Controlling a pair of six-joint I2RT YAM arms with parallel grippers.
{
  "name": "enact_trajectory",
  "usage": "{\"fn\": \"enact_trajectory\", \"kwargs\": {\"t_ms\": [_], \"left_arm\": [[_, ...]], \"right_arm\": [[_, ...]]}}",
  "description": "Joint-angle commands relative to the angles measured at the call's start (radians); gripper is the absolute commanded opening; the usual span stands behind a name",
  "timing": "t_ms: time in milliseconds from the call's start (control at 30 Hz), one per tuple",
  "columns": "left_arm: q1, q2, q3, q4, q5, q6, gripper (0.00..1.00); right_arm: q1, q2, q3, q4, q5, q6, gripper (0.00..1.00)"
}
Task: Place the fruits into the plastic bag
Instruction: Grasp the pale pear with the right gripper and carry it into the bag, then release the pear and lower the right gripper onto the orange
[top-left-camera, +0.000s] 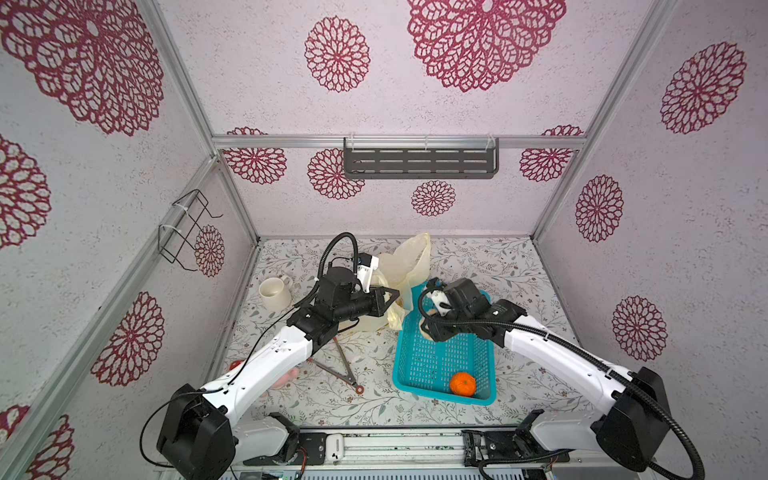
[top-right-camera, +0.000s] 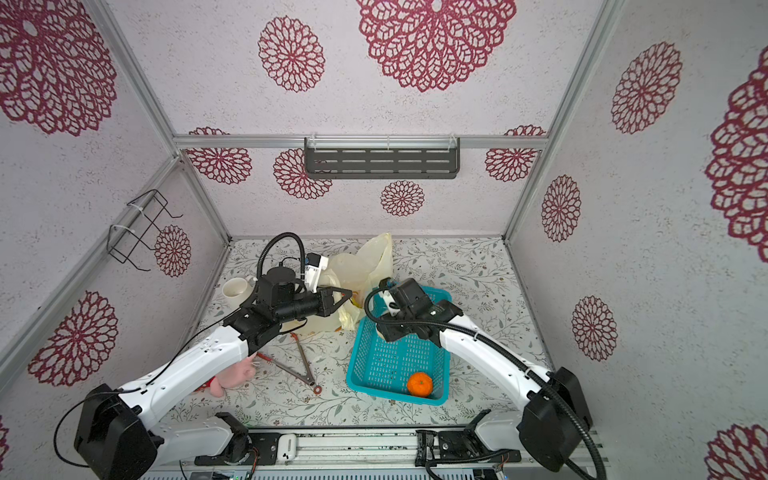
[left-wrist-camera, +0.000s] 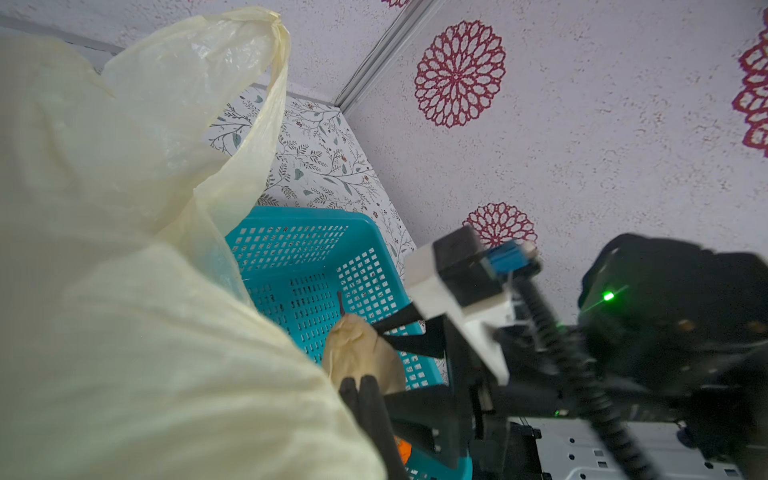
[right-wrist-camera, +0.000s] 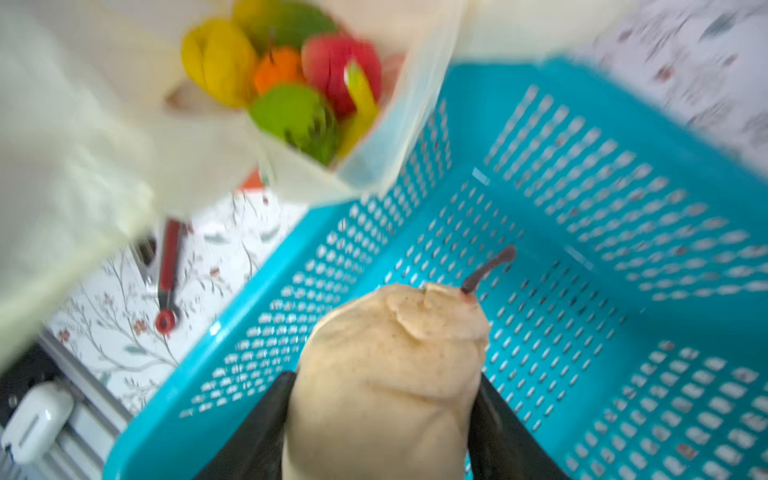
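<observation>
The right gripper (right-wrist-camera: 384, 380) clamps a beige pear (right-wrist-camera: 386, 357) between its two black fingers, the dark stem pointing away from them. It holds the pear over the far end of a teal basket (top-left-camera: 436, 365), just beside the plastic bag (top-left-camera: 409, 257). The left gripper (left-wrist-camera: 362, 390), fingers pressed together, pinches the cream-yellow film at the bag's rim and holds the mouth open toward the basket. The right wrist view is blurred, but it shows fruits (right-wrist-camera: 291, 83) already lying inside the bag: a yellow one, a red one, a green one and something orange, with what looks like a banana's tip among them. In both top views one handle loop of the bag stands upright toward the back wall. A tangerine (top-left-camera: 462, 384) lies alone on the basket floor in the near right corner, well apart from the pear. On the flowered table (top-left-camera: 498, 270), a pair of tongs (top-left-camera: 345, 361) lies left of the basket, and a cream mug (top-left-camera: 274, 293) stands near the left wall. A pink plush toy (top-right-camera: 232, 374) is partly hidden under the left arm, and a small white case (top-left-camera: 334, 446) rests on the rail at the front edge.
</observation>
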Motion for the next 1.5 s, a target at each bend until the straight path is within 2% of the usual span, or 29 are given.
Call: {"fn": "enact_trajectory", "kwargs": {"t_ms": [0, 333, 500, 667, 933, 1067, 1200, 1300, 1367, 1467], "left_arm": [[-0.001, -0.009, 0.005, 0.007, -0.002, 0.003, 0.0], [-0.007, -0.039, -0.007, 0.022, -0.014, -0.02, 0.0], [-0.007, -0.057, -0.013, 0.012, -0.022, -0.018, 0.0], [-0.007, -0.066, -0.024, 0.018, -0.03, -0.018, 0.0], [-0.006, -0.053, -0.019, 0.035, -0.036, -0.006, 0.0], [-0.004, -0.053, -0.018, 0.038, -0.049, 0.006, 0.0], [0.002, -0.05, -0.021, 0.046, -0.05, 0.014, 0.0], [0.008, -0.039, -0.022, 0.051, -0.038, 0.016, 0.0], [0.013, -0.027, -0.02, 0.057, -0.027, 0.019, 0.0], [0.017, -0.007, -0.005, 0.057, -0.008, 0.018, 0.0]], "right_arm": [[-0.012, 0.031, 0.077, 0.169, 0.044, -0.005, 0.56], [-0.009, 0.429, 0.315, 0.296, -0.14, 0.083, 0.63], [-0.008, 0.514, 0.388, 0.278, -0.156, 0.111, 0.78], [-0.012, 0.457, 0.354, 0.297, -0.15, 0.1, 0.86], [-0.042, 0.251, 0.275, 0.243, -0.087, 0.081, 0.89], [-0.068, 0.11, 0.212, 0.063, 0.022, 0.09, 0.88], [-0.069, -0.029, 0.109, -0.185, 0.077, 0.106, 0.87], [-0.062, -0.098, 0.018, -0.329, 0.031, 0.159, 0.86], [-0.04, -0.125, -0.058, -0.367, -0.015, 0.182, 0.87], [0.005, -0.117, -0.136, -0.399, -0.025, 0.203, 0.86]]}}
